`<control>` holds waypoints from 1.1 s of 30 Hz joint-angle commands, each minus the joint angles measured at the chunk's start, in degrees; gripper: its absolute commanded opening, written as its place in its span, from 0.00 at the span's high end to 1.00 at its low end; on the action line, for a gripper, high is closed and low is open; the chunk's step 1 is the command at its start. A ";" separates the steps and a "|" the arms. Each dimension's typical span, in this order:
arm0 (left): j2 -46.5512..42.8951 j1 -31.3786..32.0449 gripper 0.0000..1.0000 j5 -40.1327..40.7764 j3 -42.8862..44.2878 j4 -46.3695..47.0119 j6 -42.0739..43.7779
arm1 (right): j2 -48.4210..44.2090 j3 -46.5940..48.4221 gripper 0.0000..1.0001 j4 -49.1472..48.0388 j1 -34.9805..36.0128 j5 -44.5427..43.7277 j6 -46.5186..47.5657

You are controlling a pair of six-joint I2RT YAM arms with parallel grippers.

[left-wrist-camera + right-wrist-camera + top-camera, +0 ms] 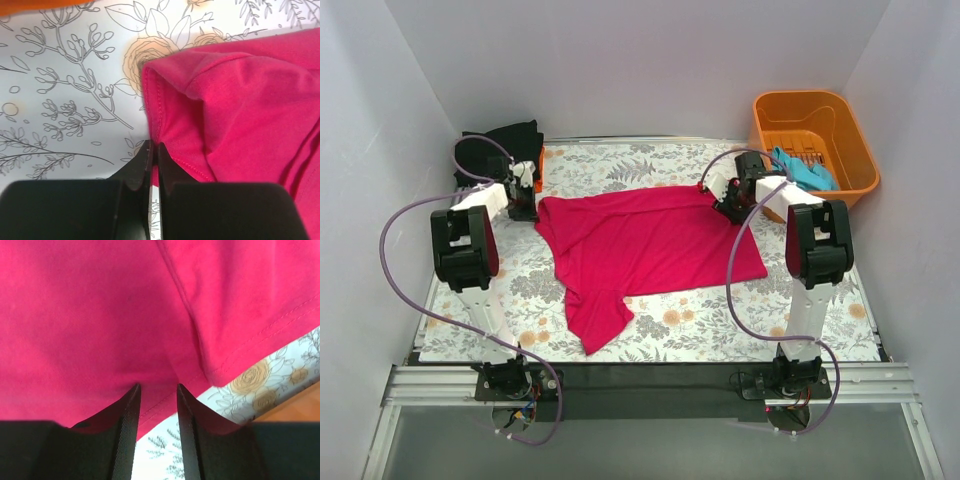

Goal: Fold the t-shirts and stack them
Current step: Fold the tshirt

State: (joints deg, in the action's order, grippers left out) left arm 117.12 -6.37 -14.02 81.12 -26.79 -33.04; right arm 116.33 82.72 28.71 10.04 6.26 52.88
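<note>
Cloth of the pink shirt [640, 245] covers the middle of the flowered counter [620, 168], opened out mostly flat with some soft creases. One narrower part reaches from its left half toward the arm bases and ends in a folded tip.

The left hand [523, 205] is at the far left corner of the pink shirt. In the left wrist view its fingers [135, 172] are pressed almost together. The stitched hem of the shirt runs into the thin slit between them, so this hand is gripping the pink shirt by the edge. Just beyond the fingers the hem stands up a little in a small fold, while the rest lies on the counter.

The right hand [725, 205] is at the far right corner of the pink shirt. In the right wrist view its fingers [131, 405] stand apart with a clear gap. The hem crosses under this gap and nothing is pinched, so this hand is open.

Beyond the far left corner of the pink shirt, a black shirt [505, 140] lies folded near the back wall. To the right of the far right corner stands an orange basket [850, 140]. A teal shirt [805, 172] lies crumpled in it, at the side nearest to the pink shirt.
</note>
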 commanded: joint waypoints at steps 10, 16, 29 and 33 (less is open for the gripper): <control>3.90 -4.62 1.00 5.59 7.64 -4.67 6.85 | 1.88 -0.63 0.59 5.65 0.77 -0.38 -2.87; 8.99 -3.39 0.97 1.10 17.04 -8.63 6.14 | -2.07 -1.24 0.55 7.50 2.26 4.45 -5.94; -0.38 -2.86 0.63 -2.23 20.49 -14.51 5.70 | -12.62 -3.43 0.51 12.24 2.70 4.29 -6.31; -8.12 -2.86 0.64 -3.12 11.29 -18.99 9.12 | -15.25 -6.95 0.51 13.21 2.79 2.27 -5.07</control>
State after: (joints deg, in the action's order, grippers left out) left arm 118.83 -8.97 -15.27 97.71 -41.19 -26.96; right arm 103.46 78.13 39.44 13.08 9.80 46.85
